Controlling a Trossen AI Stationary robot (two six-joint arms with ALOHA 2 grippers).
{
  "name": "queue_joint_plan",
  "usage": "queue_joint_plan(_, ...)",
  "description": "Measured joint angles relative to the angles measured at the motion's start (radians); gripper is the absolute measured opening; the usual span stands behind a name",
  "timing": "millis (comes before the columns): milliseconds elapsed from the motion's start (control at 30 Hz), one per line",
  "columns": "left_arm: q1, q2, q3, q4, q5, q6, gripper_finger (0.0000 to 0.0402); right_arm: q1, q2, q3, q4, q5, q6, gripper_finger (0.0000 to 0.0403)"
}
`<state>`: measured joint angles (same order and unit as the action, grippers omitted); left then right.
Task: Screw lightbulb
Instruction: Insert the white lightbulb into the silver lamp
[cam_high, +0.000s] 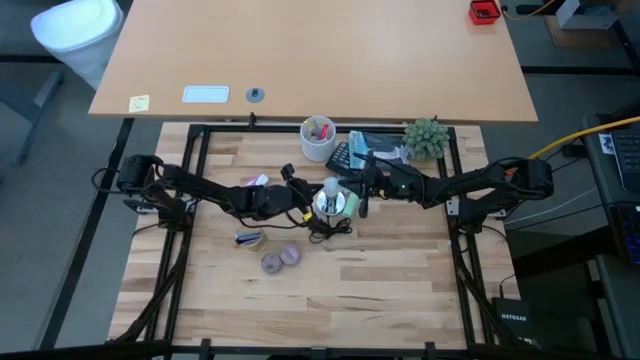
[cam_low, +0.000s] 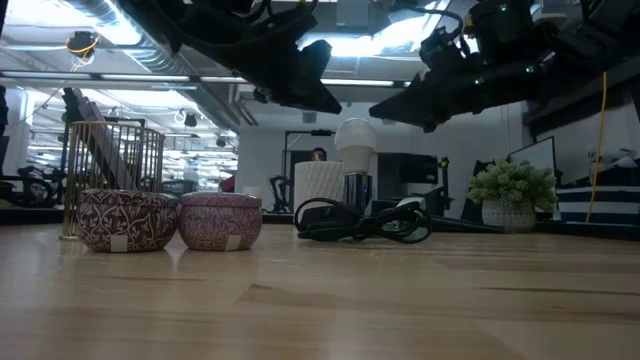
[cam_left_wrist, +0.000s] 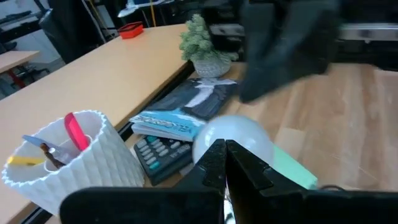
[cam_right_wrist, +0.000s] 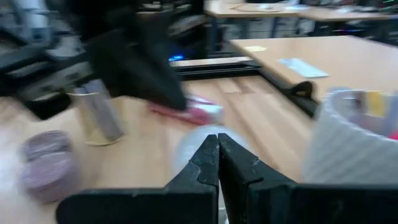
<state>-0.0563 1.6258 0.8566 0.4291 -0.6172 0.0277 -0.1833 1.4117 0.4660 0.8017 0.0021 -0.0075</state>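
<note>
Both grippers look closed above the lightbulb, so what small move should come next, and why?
Probably open the right gripper and lower it around the lightbulb. Both it and the left gripper are shut and hover above the bulb, which stands upright and unheld.

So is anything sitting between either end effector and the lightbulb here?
Nothing visible. The lightbulb stands upright mid-table. The left end effector and right end effector, both shut, hang just above it on either side, with open air between them and the bulb.

"NETGEAR" on black box
</note>
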Motion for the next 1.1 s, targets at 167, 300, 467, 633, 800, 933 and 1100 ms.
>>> queue_joint_plan(167, -0.015, -0.001, 0.000, -0.026, 0.083, -0.007, 0.0001, 0.000, 0.000, 0.000, -0.006, 0.128, -0.027, 0.0005)
queue_joint_plan(300, -0.009, -0.001, 0.000, -0.035, 0.162, -0.034, 0.0001, 0.000, 0.008, 0.000, -0.001, 0.137, -0.028, 0.0005)
queue_joint_plan(467, 0.006, -0.001, 0.000, -0.062, 0.163, -0.070, 0.0001, 0.000, 0.060, 0.009, 0.000, 0.137, -0.028, 0.0005)
queue_joint_plan(633, 0.011, -0.001, 0.000, -0.084, 0.167, -0.096, 0.0001, 0.000, 0.107, 0.037, 0.007, 0.137, -0.028, 0.0005)
queue_joint_plan(800, 0.024, -0.001, 0.000, -0.097, 0.166, -0.099, 0.0001, 0.000, 0.113, 0.045, 0.006, 0.137, -0.035, 0.0005)
queue_joint_plan(933, 0.034, -0.001, 0.000, -0.108, 0.166, -0.105, 0.0001, 0.000, 0.113, 0.045, 0.000, 0.137, -0.035, 0.0005)
queue_joint_plan(1100, 0.032, -0.001, 0.000, -0.107, 0.166, -0.105, 0.0001, 0.000, 0.113, 0.044, -0.021, 0.138, -0.036, 0.0005)
